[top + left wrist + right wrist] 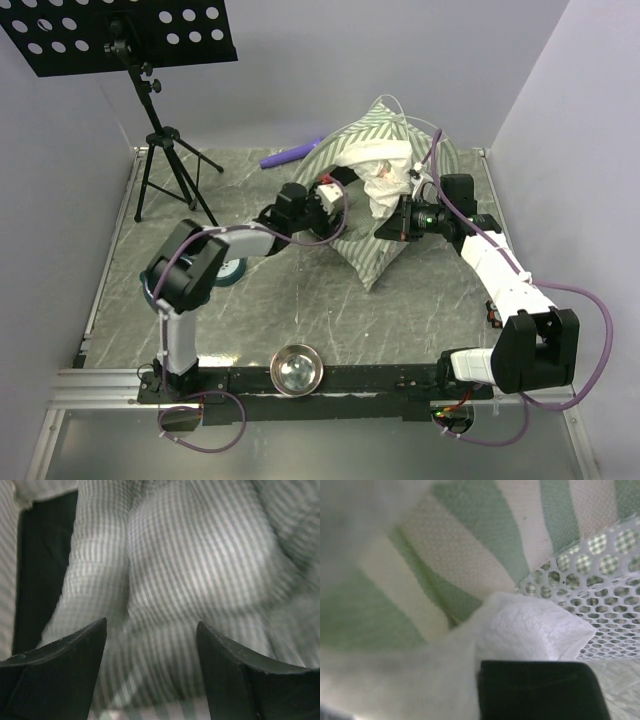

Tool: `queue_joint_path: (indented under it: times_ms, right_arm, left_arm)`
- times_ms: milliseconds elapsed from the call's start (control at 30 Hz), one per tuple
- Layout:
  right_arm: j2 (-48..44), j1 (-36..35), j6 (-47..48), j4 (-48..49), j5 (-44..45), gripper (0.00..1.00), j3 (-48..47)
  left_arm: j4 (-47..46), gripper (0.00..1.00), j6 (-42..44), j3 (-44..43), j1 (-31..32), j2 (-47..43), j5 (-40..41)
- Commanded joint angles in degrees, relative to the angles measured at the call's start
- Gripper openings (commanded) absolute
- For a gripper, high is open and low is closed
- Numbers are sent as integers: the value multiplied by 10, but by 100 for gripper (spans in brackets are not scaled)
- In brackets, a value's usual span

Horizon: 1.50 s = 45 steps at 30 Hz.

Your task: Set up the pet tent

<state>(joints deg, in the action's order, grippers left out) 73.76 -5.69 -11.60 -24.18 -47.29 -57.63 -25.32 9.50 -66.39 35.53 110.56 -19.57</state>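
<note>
Top view: the collapsed green-and-white striped fabric pet tent (375, 255) lay at the far middle of the grey marbled worktop (300, 310).
Left wrist view: the left pincer (150, 627) stood apart and empty, just before striped cloth.
Right wrist view: the right pincer (535, 667) was clamped together on a white fabric fold of the tent, beside its mesh.

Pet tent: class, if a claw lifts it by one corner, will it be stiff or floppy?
Probably floppy: the pet tent lies crumpled and folded. Likely light for its size, being thin striped cloth and open mesh. The mesh holes might snag when pulled.
</note>
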Motion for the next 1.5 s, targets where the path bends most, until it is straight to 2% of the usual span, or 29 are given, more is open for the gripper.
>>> queue_joint_path:
  times_ms: [0, 133, 433, 533, 633, 667, 733, 767, 800, 833, 867, 900, 1000, 1100, 1133, 1233, 1467]
  right_arm:
    - [-23, 4, -69, -21, -76, 0, 1]
    - [-24, 5, -56, -40, -87, 0, -2]
    - [-40, 4, -54, -37, -124, 0, -2]
    - [-39, 5, -46, -42, -128, 0, -2]
    - [-44, 7, -33, -51, -135, 0, -11]
    - [-46, 8, -31, -52, -136, 0, -13]
    - [-50, 11, -33, -48, -141, 0, -11]
    - [-52, 12, -36, -46, -142, 0, -9]
    - [-52, 13, -40, -43, -143, 0, -8]
    - [-51, 13, -40, -44, -143, 0, -8]
    - [-49, 14, -41, -46, -141, 0, -9]
    - [-47, 14, -44, -46, -139, 0, -10]
    - [-36, 16, -57, -50, -129, 0, -10]
    - [-29, 18, -86, -50, -113, 0, -3]
    - [-30, 20, -103, -48, -107, 0, 1]
    - [-36, 28, -130, -44, -83, 0, 16]
    - [-65, 34, -166, -53, 12, 0, 44]
  left_arm:
    - [-106, 77, 45, -84, 20, 54, 54]
    - [-141, 81, 72, -111, 29, 90, 51]
    - [-24, 85, 99, -222, 24, 194, 35]
    - [65, 86, 89, -261, 21, 202, 16]
    - [244, 82, 83, -373, 11, 246, -1]
    - [292, 81, 87, -394, 6, 257, -13]
    - [332, 70, 97, -411, 1, 265, -34]
    - [342, 58, 106, -410, 0, 264, -40]
    - [349, 39, 116, -408, -1, 263, -39]
    - [346, 20, 122, -403, 0, 258, -33]
    - [328, 5, 123, -391, 0, 248, -26]
    - [300, 1, 120, -370, 0, 236, -9]
    - [145, 1, 114, -275, 17, 178, 105]
    - [-122, 1, 158, -160, 57, 135, 297]
    - [-166, 1, 168, -140, 62, 133, 340]
    - [-186, 1, 157, -149, 64, 138, 438]
    - [-201, 1, 156, -155, 24, 132, 549]
